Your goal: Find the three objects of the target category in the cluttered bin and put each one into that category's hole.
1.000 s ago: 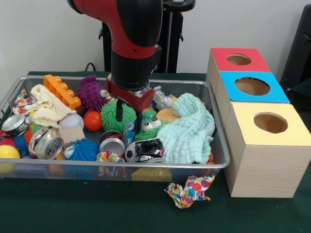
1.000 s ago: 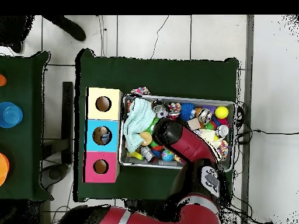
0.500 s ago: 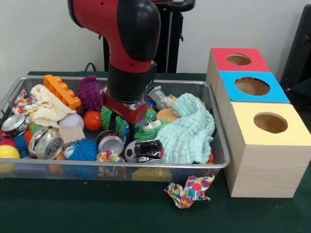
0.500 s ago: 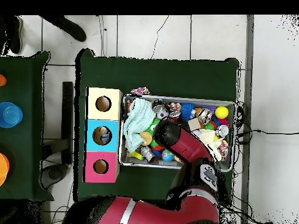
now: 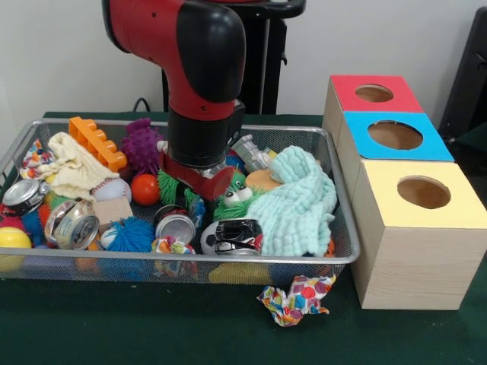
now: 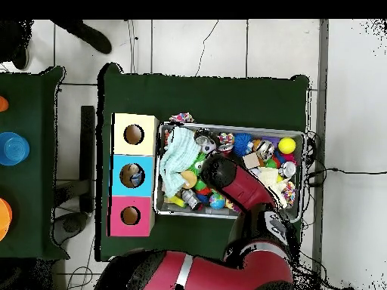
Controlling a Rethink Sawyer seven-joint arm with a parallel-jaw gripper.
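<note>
The wire bin (image 5: 341, 257) is packed with toys, cans and cloths. My gripper (image 5: 195, 199) is sunk into the clutter at the middle of the bin, between a green spiky ball (image 5: 169, 187) and a green plush with eyes (image 5: 234, 199). Its tips are hidden among the objects. Just in front of it lie a silver can (image 5: 176, 226) and a black can (image 5: 233, 236). Two more cans (image 5: 74, 224) (image 5: 23, 195) lie at the left. In the overhead view the arm (image 6: 227, 177) covers the gripper.
Three boxes with round holes stand right of the bin: red (image 5: 373, 93), blue (image 5: 394, 134), yellow (image 5: 423, 192). A mint cloth (image 5: 293, 201) fills the bin's right part. A patterned cloth (image 5: 298, 296) lies on the table in front.
The arm has come down and slightly left, pushing the gripper deeper into the clutter. The green spiky ball is now mostly hidden behind it and the black can has shifted a little.
</note>
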